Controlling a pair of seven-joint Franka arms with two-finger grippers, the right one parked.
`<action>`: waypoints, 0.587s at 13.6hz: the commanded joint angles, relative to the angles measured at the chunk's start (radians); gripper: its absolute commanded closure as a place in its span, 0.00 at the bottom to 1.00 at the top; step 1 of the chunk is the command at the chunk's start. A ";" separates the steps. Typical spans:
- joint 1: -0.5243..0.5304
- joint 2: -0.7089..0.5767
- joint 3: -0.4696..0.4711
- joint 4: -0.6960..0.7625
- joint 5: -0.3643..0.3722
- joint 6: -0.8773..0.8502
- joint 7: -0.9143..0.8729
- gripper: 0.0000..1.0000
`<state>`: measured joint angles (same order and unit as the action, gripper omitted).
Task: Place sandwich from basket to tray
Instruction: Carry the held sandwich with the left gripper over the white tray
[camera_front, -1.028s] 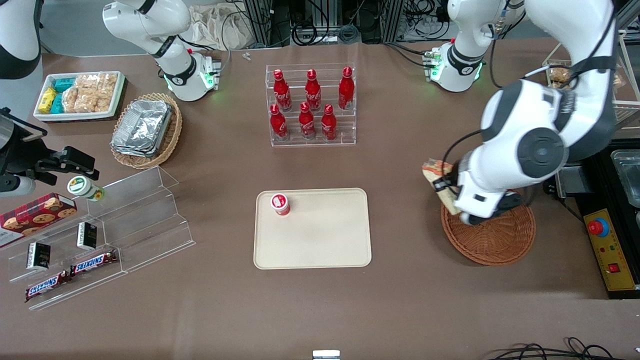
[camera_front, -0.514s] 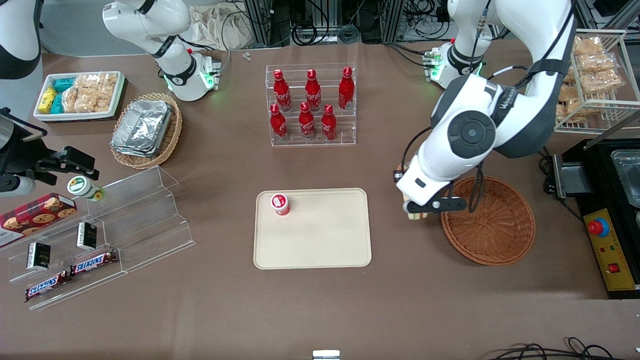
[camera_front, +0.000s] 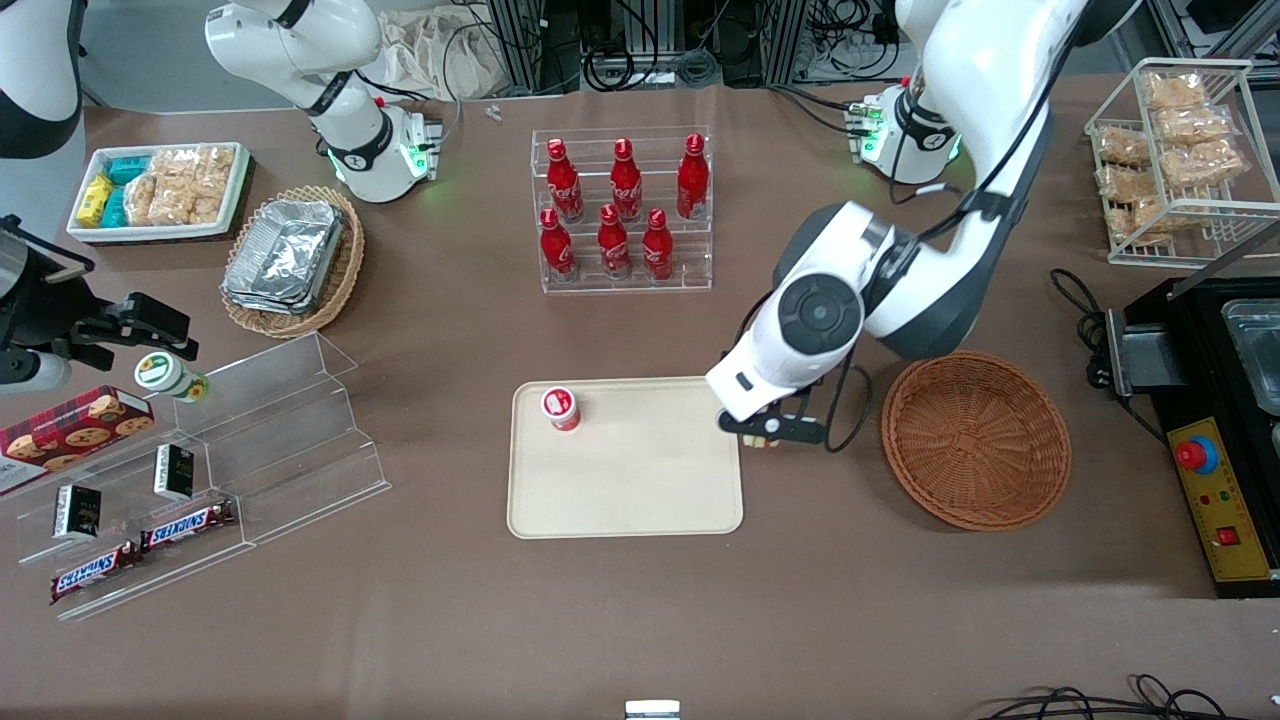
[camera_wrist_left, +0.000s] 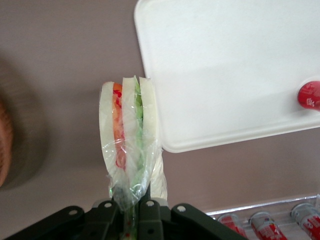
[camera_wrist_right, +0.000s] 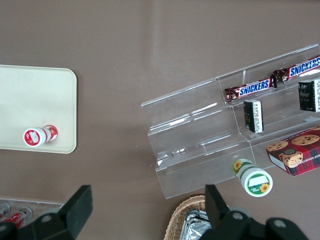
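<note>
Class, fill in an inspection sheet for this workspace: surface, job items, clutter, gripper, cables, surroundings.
Surface: brown table.
Sandwich: wrapped, held by its wrapper tail, hanging over the table right at the tray's edge.
Basket: nothing seen inside.
Tray: one small red bottle on it.
Clutter: cola bottle rack, clear snack shelf, foil containers.
Gripper: fingers shut on the sandwich wrapper, beside the tray's edge nearest the basket.
Cables: one loops beside the working arm.
Surroundings: wire snack rack.
</note>
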<state>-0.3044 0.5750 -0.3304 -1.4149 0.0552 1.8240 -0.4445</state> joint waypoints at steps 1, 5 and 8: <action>-0.039 0.095 0.007 0.079 0.015 0.070 0.015 0.93; -0.055 0.180 0.007 0.079 0.018 0.211 0.004 0.93; -0.058 0.210 0.011 0.077 0.020 0.241 0.003 0.90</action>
<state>-0.3486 0.7618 -0.3281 -1.3777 0.0589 2.0662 -0.4369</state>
